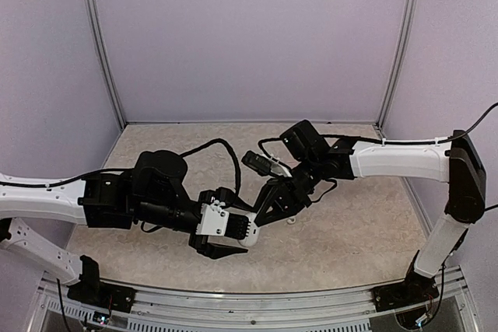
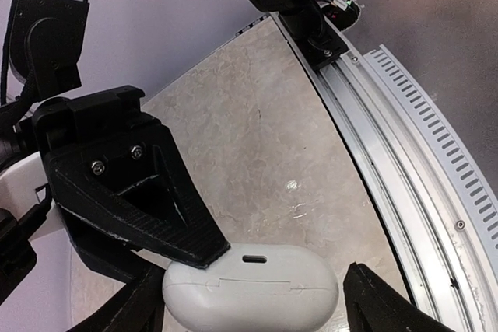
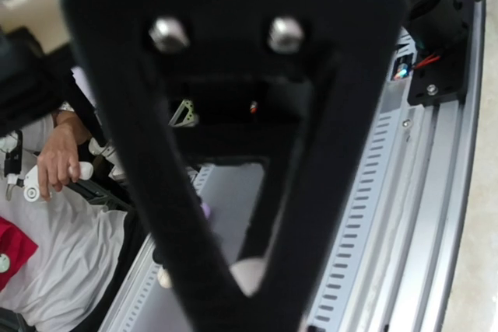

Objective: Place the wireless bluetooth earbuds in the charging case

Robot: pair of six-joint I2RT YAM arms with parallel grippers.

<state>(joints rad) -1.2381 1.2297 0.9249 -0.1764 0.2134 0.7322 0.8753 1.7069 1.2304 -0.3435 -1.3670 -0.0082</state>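
Observation:
A white pebble-shaped charging case (image 2: 250, 289) sits between my left gripper's (image 2: 253, 305) two black fingers, lid seam closed, charging port and hinge side facing the camera. In the top view this gripper (image 1: 233, 237) holds the case (image 1: 247, 239) well above the table. My right gripper (image 1: 264, 211) reaches in from the right, and one of its fingertips (image 2: 204, 248) rests on the case. In the right wrist view its fingers (image 3: 194, 254) converge in a V with a pale rounded bit (image 3: 249, 274) at the vertex; I cannot tell whether this is an earbud or the case.
A small pale speck (image 1: 292, 221) lies on the beige table beside the right gripper, too small to identify; it also shows in the left wrist view (image 2: 292, 185). The slotted metal rail (image 2: 405, 161) runs along the near edge. Purple walls (image 1: 249, 36) enclose the table.

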